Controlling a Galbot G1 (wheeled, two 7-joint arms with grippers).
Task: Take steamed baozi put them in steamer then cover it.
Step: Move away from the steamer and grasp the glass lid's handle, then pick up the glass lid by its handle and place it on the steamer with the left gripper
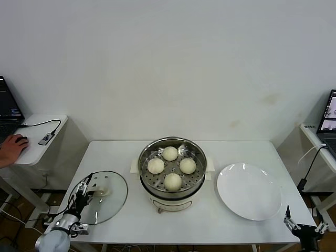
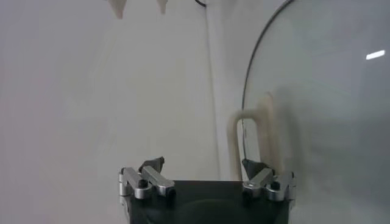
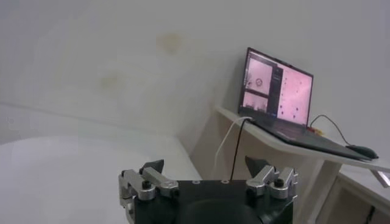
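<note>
Several cream-white steamed baozi sit on the perforated tray inside the steel steamer at the middle of the table. The steamer is uncovered. Its round glass lid lies flat on the table to the left. My left gripper hovers open at the lid's cream handle. In the left wrist view the handle stands right by one fingertip of the left gripper, off to one side of the gap. My right gripper waits open, low at the table's front right corner.
An empty white plate lies right of the steamer. A side table on the left carries a person's hand on a mouse. Another desk on the right holds a laptop and cables.
</note>
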